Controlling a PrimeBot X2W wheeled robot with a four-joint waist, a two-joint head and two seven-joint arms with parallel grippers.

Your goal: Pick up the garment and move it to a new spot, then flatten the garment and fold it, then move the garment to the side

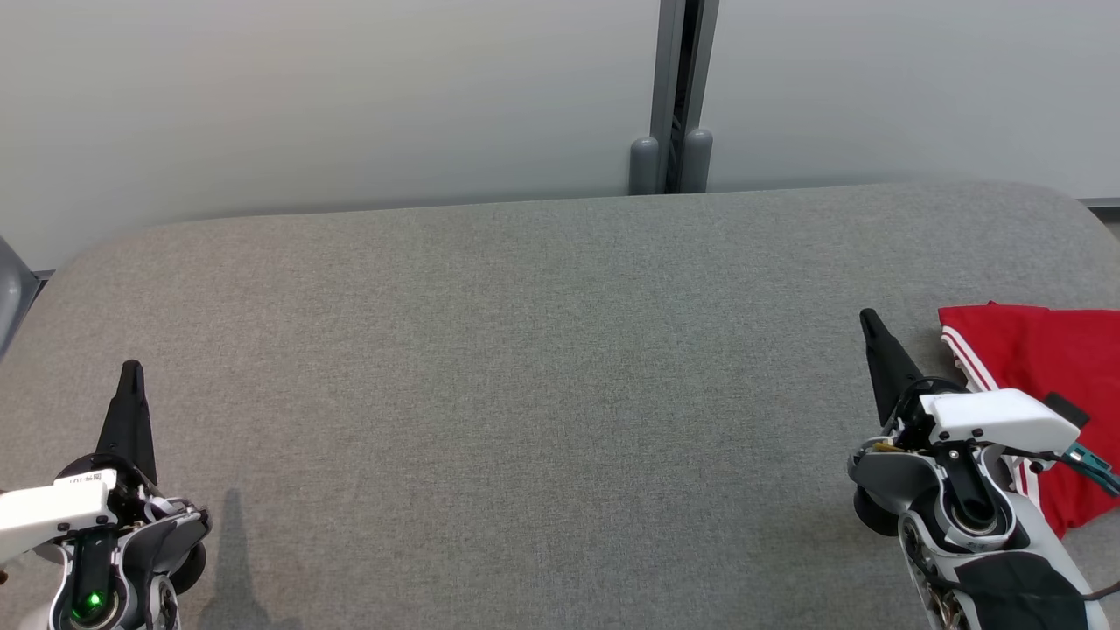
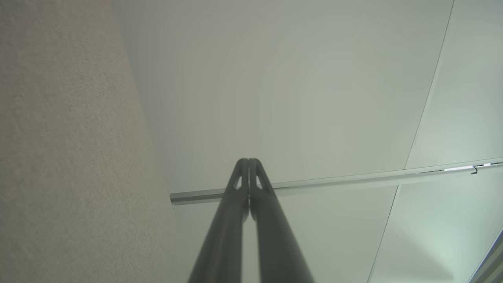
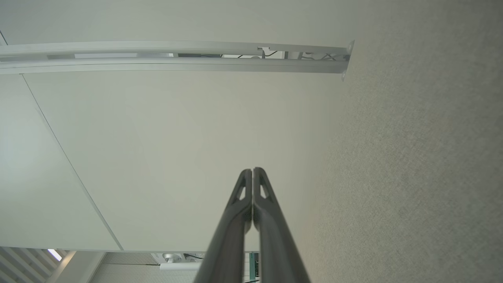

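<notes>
A red garment with white stripes lies folded at the right edge of the grey table, partly hidden behind my right arm. My right gripper is shut and empty, its tip just left of the garment, pointing away from me. At the lower left my left gripper is shut too, far from the garment. In the wrist views the left gripper and the right gripper each show closed fingers with nothing between them, aimed at the pale wall.
A pale wall panel stands behind the table, with a dark grey post at its joint. The table's rounded far corners show at left and right. A metal rail runs along the wall.
</notes>
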